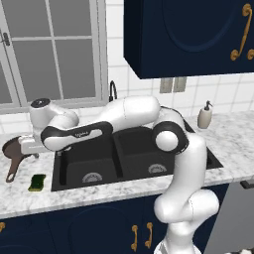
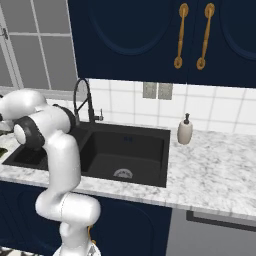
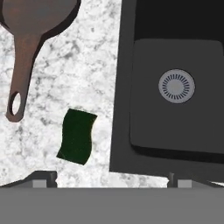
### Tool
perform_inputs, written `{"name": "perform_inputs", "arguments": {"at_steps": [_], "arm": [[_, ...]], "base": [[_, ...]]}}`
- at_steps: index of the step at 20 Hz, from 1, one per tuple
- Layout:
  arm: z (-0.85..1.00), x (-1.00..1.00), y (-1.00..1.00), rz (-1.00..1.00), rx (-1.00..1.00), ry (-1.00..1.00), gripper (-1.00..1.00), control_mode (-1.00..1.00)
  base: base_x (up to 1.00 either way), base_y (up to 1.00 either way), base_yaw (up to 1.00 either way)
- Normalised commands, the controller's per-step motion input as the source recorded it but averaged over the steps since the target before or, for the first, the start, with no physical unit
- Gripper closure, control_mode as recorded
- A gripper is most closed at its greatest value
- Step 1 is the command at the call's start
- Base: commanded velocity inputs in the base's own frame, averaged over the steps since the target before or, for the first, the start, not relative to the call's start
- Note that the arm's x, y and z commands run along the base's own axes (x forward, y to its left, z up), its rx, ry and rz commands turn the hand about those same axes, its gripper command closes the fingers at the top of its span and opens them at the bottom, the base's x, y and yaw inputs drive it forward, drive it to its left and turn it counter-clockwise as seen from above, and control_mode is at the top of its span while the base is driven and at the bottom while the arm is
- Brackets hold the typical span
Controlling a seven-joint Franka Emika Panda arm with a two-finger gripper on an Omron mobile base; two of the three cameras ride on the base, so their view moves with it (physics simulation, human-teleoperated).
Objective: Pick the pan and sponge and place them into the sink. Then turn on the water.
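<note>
The dark brown pan (image 1: 11,148) lies on the marble counter left of the sink (image 1: 116,158), its long handle (image 1: 13,171) pointing toward the front edge. In front of it lies the small sponge (image 1: 36,182), green side up. My gripper (image 1: 28,147) hovers above the sink's left rim, to the right of the sponge. In the hand view the pan (image 3: 39,17) is at the top left, the sponge (image 3: 78,136) lies below it, and the black sink (image 3: 120,87) with a silver drain (image 3: 176,86) is to the right. The gripper (image 3: 111,183) is open, holding nothing.
A black faucet (image 1: 113,92) rises behind the sink, and a soap dispenser (image 1: 205,115) stands on the counter to its right. Dark blue cabinets hang overhead. A window is behind the pan. The faucet (image 2: 82,100) and dispenser (image 2: 185,129) also appear from the right.
</note>
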Motion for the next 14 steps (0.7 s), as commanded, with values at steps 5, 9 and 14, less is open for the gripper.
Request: {"name": "perform_inputs", "arguments": {"at_steps": [5,9,14], "arm": [[-0.16,0.00,0.31,0.00,0.00,0.00,-1.00,-1.00],[-0.13,0.01,0.23,0.00,-0.04,0.03,-1.00,-1.00],[-0.30,0.05,0.23,0.00,0.00,0.00,-1.00,-1.00]], "base": [[0.00,0.00,0.00],[0.00,0.00,0.00],[0.00,0.00,0.00]]}}
